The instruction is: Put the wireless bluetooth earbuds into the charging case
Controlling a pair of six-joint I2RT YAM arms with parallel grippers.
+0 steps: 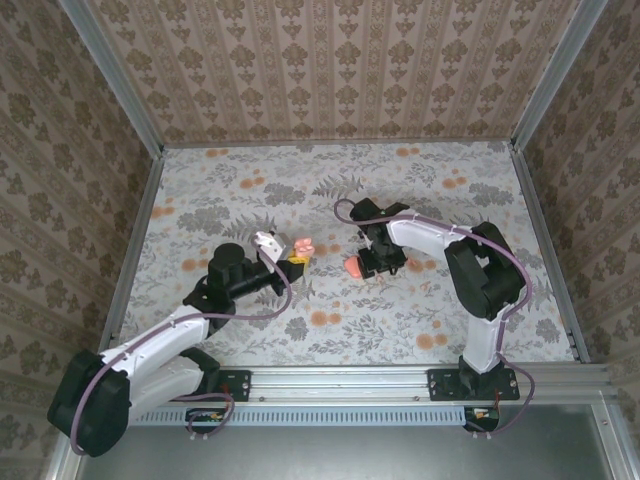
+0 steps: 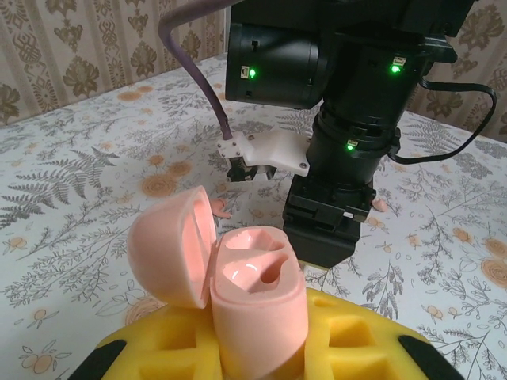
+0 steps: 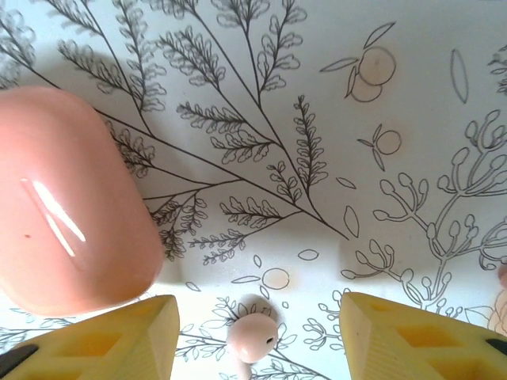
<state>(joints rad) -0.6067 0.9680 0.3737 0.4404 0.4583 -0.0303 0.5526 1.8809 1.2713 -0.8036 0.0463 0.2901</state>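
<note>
The charging case (image 2: 257, 293) is salmon pink and stands upright between the yellow fingers of my left gripper (image 2: 257, 348), which is shut on it. Its lid (image 2: 170, 249) hangs open to the left and both sockets look bare. In the top view the case (image 1: 303, 248) is held mid-table. My right gripper (image 3: 255, 313) points down at the table, open, with one small pink earbud (image 3: 252, 336) lying on the cloth between its yellow fingers (image 3: 396, 336), touching neither. A second small pink piece (image 2: 383, 204), perhaps the other earbud, lies just beyond the right gripper (image 1: 378, 268).
A larger smooth pink pebble-shaped object (image 3: 71, 198) lies on the cloth beside the right gripper's left finger; in the top view this object (image 1: 353, 267) sits between the two grippers. The flowered tablecloth (image 1: 300, 190) has flat orange printed spots. Patterned walls close three sides.
</note>
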